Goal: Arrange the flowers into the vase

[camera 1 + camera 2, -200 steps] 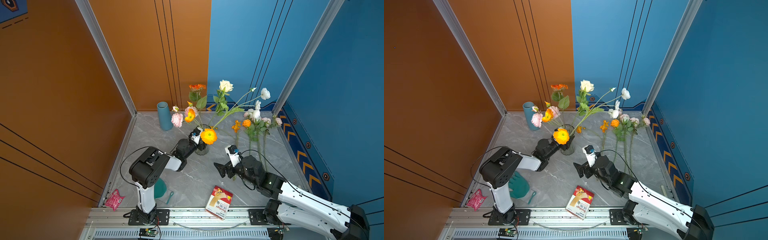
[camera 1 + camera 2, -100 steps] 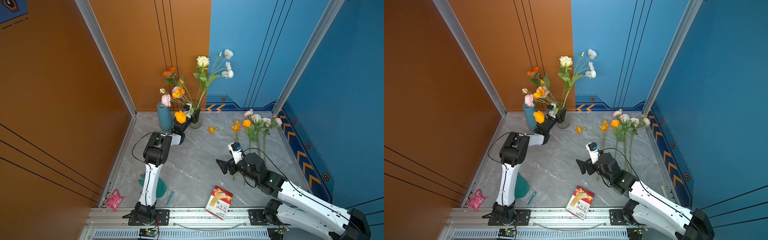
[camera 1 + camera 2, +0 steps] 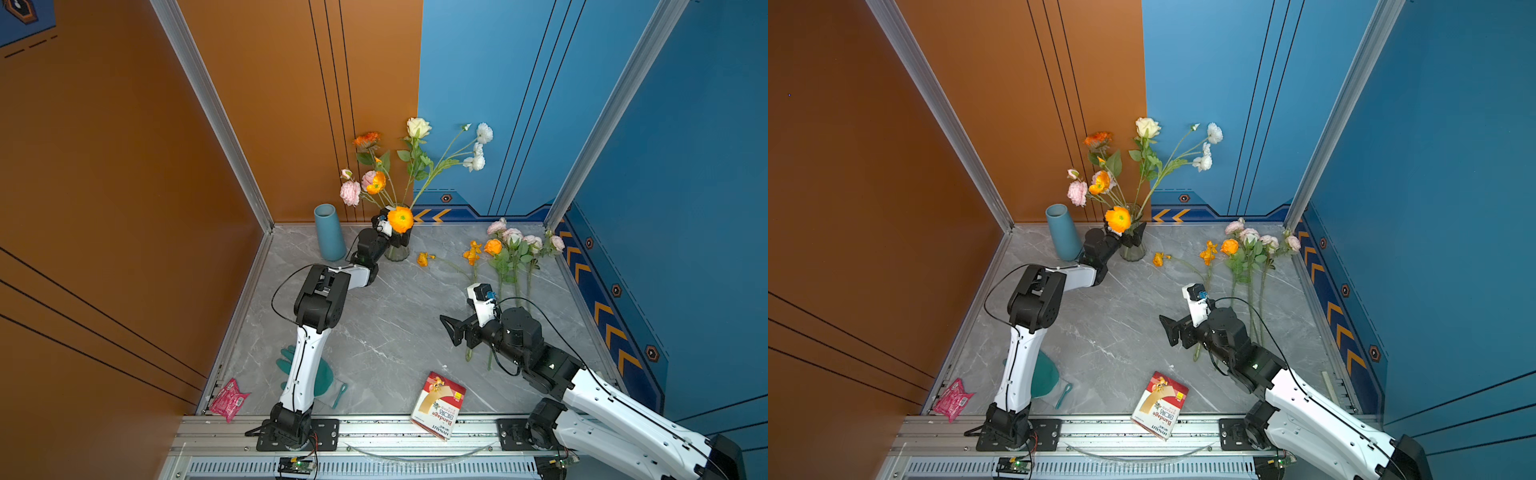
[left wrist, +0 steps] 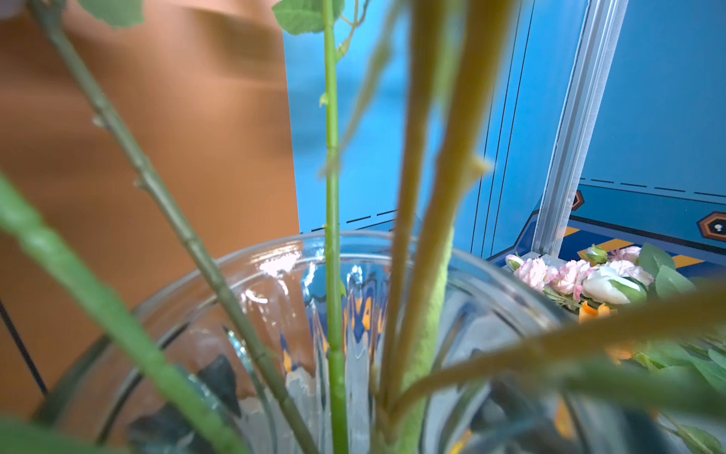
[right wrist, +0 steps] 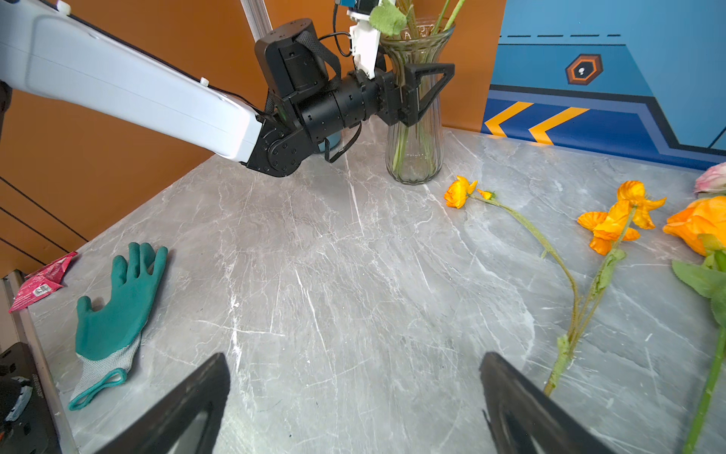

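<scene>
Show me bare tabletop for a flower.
Free: the grey marble tabletop centre, between the clear glass vase, right pincer and red bandage box. Crowded: the loose orange and pink flowers at right; the green rubber glove at front left.

The red-and-white box (image 3: 438, 405) reads "HYNAUT" and "Bandage".

Vase (image 3: 397, 251) stands at the table's (image 3: 395, 324) back, left of centre, flowers (image 3: 417, 126) in it. Cylinder (image 3: 329, 232) just to its left, by the corner. Loose flowers (image 3: 513, 245) lie back right. Box (image 3: 438, 405) on the front edge, centre; glove (image 3: 324, 374) and packet (image 3: 228, 401) front left.
</scene>
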Controlling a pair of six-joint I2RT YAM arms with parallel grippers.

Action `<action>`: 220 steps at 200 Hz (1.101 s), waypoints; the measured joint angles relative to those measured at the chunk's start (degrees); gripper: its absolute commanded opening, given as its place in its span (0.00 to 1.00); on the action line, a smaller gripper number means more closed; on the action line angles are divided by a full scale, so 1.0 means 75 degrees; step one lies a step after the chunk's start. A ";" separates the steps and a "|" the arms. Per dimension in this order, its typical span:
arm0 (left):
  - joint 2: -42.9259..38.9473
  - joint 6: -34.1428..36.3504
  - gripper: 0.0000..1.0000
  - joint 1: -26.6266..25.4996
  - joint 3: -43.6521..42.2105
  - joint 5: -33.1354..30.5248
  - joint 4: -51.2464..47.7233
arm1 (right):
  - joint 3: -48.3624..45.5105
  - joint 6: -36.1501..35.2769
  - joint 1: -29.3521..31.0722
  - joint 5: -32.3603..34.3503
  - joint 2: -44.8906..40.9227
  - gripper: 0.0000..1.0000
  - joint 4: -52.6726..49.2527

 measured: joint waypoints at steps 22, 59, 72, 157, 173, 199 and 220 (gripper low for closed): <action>-0.0085 -0.0006 0.98 0.0003 -0.0119 -0.0032 0.0099 | 0.0000 0.0003 0.0000 -0.0044 -0.0052 1.00 -0.0052; -0.0303 -0.0149 0.98 0.0026 -0.0935 -0.0055 0.0565 | 0.0000 0.0003 0.0000 -0.0047 -0.0187 1.00 -0.0067; -0.0402 -0.0239 0.98 0.0026 -0.1405 -0.0038 0.0848 | 0.0000 0.0000 0.0000 -0.0047 -0.0181 1.00 -0.0067; -0.3217 0.0353 0.98 0.0102 -0.6100 -0.1545 0.1824 | 0.0274 -0.0006 -0.0058 -0.0373 0.1230 1.00 0.0437; -0.3931 0.0545 0.99 0.0093 -0.6490 -0.2509 0.1582 | 0.0379 -0.0006 -0.0058 -0.0513 0.1501 1.00 0.0699; -0.4316 0.0927 0.98 0.0169 -0.6260 -0.3826 0.0991 | 0.0530 -0.0003 -0.0064 -0.0697 0.1749 1.00 0.0903; -0.4301 0.1224 0.98 0.0297 -0.5680 -0.4584 0.0280 | 0.0618 -0.0003 -0.0064 -0.0731 0.1766 1.00 0.1011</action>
